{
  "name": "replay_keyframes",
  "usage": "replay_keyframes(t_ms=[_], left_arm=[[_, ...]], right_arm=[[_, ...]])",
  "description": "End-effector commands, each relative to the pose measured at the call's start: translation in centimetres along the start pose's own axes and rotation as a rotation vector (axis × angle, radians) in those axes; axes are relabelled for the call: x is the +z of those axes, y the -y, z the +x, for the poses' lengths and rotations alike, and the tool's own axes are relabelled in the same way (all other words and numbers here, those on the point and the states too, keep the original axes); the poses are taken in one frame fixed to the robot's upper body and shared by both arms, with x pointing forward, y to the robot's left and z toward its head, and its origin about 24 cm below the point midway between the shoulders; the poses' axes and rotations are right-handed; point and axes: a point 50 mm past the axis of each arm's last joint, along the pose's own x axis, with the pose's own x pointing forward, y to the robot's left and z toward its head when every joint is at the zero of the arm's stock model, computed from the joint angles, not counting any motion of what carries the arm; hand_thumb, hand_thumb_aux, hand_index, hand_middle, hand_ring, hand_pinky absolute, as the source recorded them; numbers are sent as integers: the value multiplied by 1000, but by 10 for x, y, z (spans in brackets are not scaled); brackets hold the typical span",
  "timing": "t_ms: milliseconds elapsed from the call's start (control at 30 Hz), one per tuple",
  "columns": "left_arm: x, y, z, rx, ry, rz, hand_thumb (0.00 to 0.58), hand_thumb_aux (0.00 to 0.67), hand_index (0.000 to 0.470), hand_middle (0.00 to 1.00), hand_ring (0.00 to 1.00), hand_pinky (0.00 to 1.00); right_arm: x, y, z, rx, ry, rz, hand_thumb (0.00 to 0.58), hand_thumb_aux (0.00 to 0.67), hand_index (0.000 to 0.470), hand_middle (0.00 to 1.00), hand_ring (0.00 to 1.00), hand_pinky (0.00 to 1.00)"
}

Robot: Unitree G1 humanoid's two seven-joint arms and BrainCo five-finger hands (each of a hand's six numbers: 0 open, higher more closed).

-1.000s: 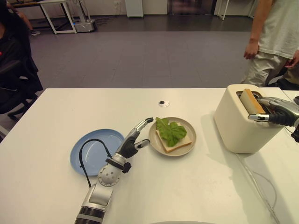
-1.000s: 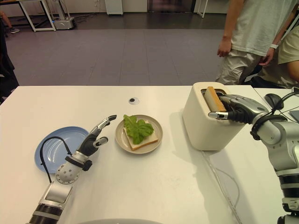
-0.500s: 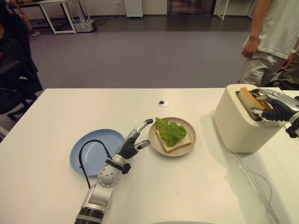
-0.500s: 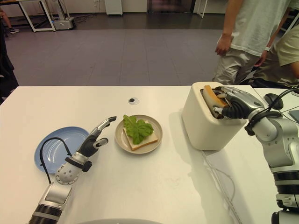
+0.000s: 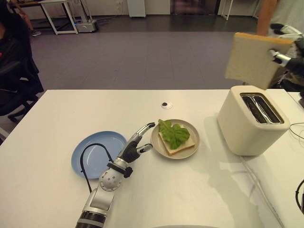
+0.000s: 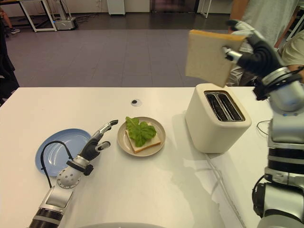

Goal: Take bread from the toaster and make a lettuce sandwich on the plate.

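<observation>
Bread slice (image 6: 208,58) hangs high above the toaster (image 6: 213,128), pinched at one edge by the right hand (image 6: 254,52) (partly hidden behind it); the left hand (image 6: 97,141) rests open-fingered beside the plate (image 6: 162,137), where lettuce (image 6: 139,130) covers another slice (image 6: 147,145).

Silver arm (image 5: 101,198), seemingly dark-padded left hand (image 5: 135,146), black cable (image 5: 81,156).

It looked like a lab or open workroom rather than a kitchen: a plain white table (image 5: 47,118) stood on a wide grey floor (image 5: 142,57), with a metal-legged workbench (image 5: 53,2) and a black office chair (image 5: 21,95) behind.
</observation>
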Motion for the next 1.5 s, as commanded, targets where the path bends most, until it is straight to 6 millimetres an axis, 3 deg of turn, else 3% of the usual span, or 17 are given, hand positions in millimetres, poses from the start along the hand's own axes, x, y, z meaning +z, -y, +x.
replay_keyframes(t_ms=[33,133,233,300,400,600,800,967,1000,1033,1067,1100,1500], left_arm=[[-3,1,1,-12,-4,7,0,0,0,0,0,0],[-2,1,3,-13,4,6,0,0,0,0,0,0],[-2,2,4,-14,10,4,0,0,0,0,0,0],[-1,3,5,-17,13,2,0,0,0,0,0,0],[-1,4,5,-26,16,-2,0,0,0,0,0,0],[-1,8,4,-34,13,-7,0,0,0,0,0,0],[0,8,3,-36,13,-7,0,0,0,0,0,0],[1,8,3,-35,14,-6,0,0,0,0,0,0],[1,7,3,-35,14,-6,0,0,0,0,0,0],[1,7,3,-36,13,-6,0,0,0,0,0,0],[1,6,2,-34,12,-5,0,0,0,0,0,0],[1,6,2,-33,11,-4,0,0,0,0,0,0],[3,-4,-3,-8,7,26,0,0,0,0,0,0]], right_arm=[[31,-51,16,121,183,67,580,670,470,0,0,0],[41,-103,22,232,268,4,580,670,470,0,0,0],[29,-160,23,331,277,-131,580,670,470,0,0,0],[16,-180,26,316,256,-226,580,670,470,0,0,0],[2,-185,32,240,257,-371,580,670,470,0,0,0],[4,-210,23,266,386,-572,580,670,470,0,0,0],[8,-229,6,340,459,-611,580,670,470,0,0,0],[0,-241,-12,454,476,-648,580,670,470,0,0,0],[-1,-241,-16,469,479,-647,574,604,424,0,0,0],[-1,-241,-19,486,479,-643,480,391,275,0,0,0],[-2,-242,-22,509,477,-643,212,137,96,0,0,0],[-4,-242,-25,531,473,-643,0,0,0,0,0,0],[-8,-234,-39,712,328,-325,0,0,0,0,0,0]])
